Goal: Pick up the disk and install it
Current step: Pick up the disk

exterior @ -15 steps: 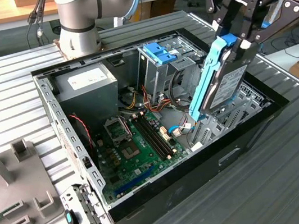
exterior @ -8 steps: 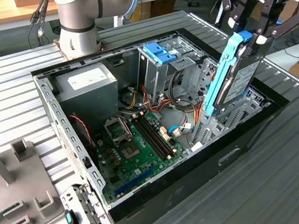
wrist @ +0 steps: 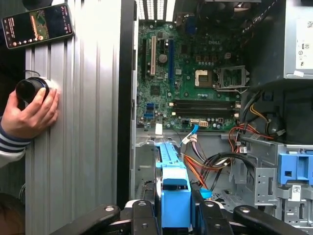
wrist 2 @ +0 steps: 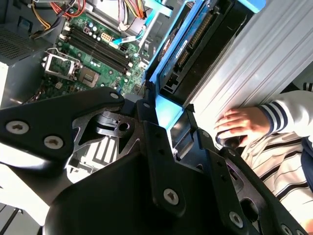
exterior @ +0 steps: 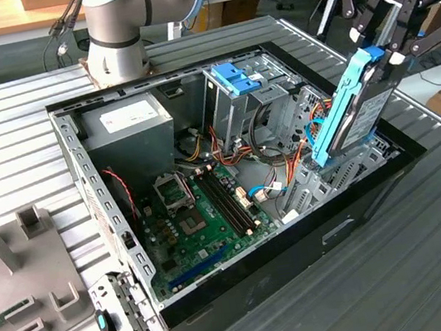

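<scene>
Gripper (exterior: 374, 55): black two-finger unit at the exterior view's right, clamped on the upper end of the disk (exterior: 353, 115). In the first wrist view its fingers (wrist: 204, 215) press both sides of the blue frame.
Disk: silver-grey drive in a bright blue frame, held on edge and tilted over the corner of the case (exterior: 316, 238) at the exterior view's right. Its lower end dips among the grey bay parts; it may touch them, but this cannot be judged.
Case: black tower on its side, lid off, on a ribbed metal table (exterior: 12, 123).
Motherboard (exterior: 198, 211): green, on the case floor.
Power supply (exterior: 126, 123): grey box with a white sticker.
Drive cage (exterior: 233, 109): metal, topped by a blue latch (exterior: 233, 78), apart from the disk.
Person's hand (wrist: 32, 110): striped sleeve, resting on a dark round object (wrist: 28, 89) on the table, with a phone (wrist: 38, 24) nearby.
</scene>
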You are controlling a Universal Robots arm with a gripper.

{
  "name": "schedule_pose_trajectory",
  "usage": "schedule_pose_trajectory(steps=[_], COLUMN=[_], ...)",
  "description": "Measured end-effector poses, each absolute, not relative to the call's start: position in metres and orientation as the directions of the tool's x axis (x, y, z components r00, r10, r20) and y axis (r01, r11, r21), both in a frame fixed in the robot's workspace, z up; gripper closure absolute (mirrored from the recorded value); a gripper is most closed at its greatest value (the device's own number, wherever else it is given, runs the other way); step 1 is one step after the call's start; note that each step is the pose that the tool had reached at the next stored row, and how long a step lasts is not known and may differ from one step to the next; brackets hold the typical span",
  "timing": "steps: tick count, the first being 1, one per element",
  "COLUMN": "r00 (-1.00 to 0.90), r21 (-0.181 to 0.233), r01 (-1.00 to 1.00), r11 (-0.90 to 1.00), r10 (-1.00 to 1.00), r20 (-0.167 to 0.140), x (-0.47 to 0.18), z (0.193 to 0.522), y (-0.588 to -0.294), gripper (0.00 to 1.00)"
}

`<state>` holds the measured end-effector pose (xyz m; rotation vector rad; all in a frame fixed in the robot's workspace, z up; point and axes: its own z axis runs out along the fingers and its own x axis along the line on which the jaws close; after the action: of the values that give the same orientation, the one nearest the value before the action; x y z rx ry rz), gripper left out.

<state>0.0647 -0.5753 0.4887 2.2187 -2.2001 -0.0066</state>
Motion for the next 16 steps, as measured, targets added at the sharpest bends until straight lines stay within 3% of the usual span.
schedule_pose_trajectory(steps=[16], r00=[0.007], r21=[0.015], r01=[-1.000], r11=[-0.007], r10=[-1.000], r20=[0.009], x=[0.072], z=[0.478], y=[-0.565], gripper=[0.63])
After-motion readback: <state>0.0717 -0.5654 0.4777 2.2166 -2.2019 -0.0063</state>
